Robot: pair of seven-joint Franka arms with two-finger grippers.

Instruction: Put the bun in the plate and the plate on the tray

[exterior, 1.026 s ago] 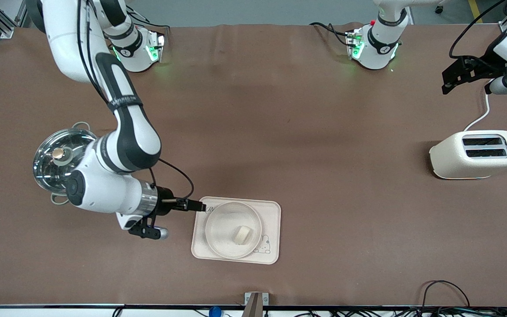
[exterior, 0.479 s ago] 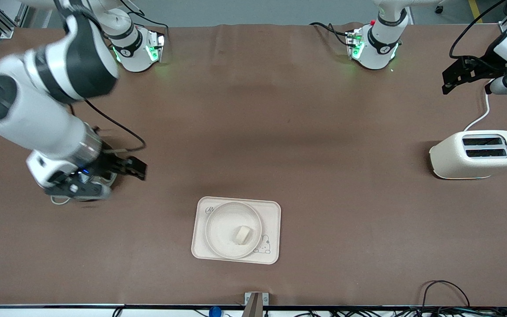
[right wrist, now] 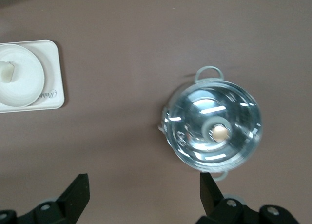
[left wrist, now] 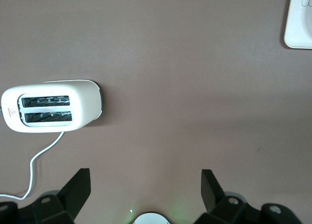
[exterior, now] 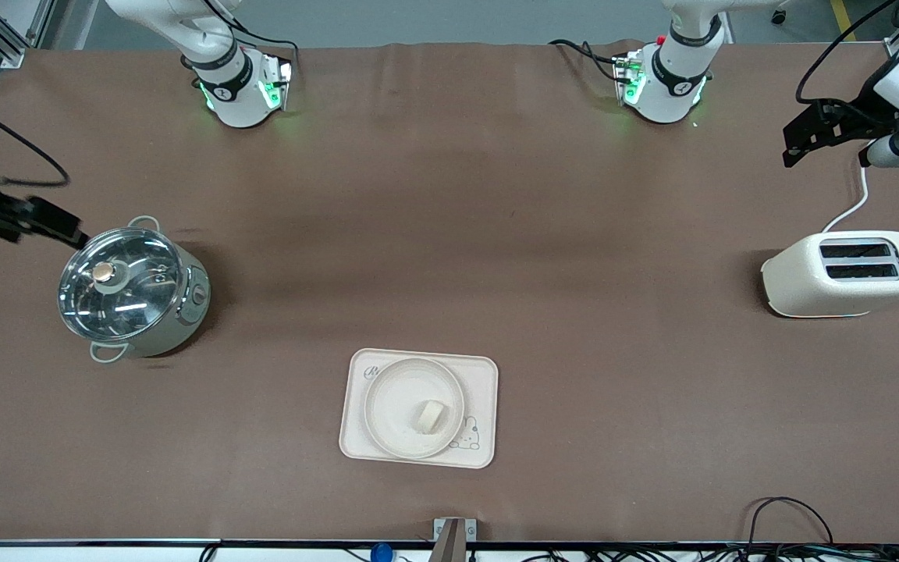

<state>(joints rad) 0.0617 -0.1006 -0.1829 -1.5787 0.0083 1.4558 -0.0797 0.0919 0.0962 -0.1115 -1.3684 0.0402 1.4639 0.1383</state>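
Right gripper (exterior: 67, 228) gone from plate (exterior: 389, 382) rim, now up at right arm's end of table, over spot beside steel pot (exterior: 131, 289), fingers spread wide. Pot, hidden by arm before, now fully uncovered.

White arm bases (exterior: 235, 86) with green lights (black cables trailing), black grippers (left wrist: 146, 185)

I see brown table cover (exterior: 496, 234), creased at its upper edge | grey floor past it | aluminium framing (exterior: 5, 35) in one corner | cables (exterior: 793, 519) along the near edge
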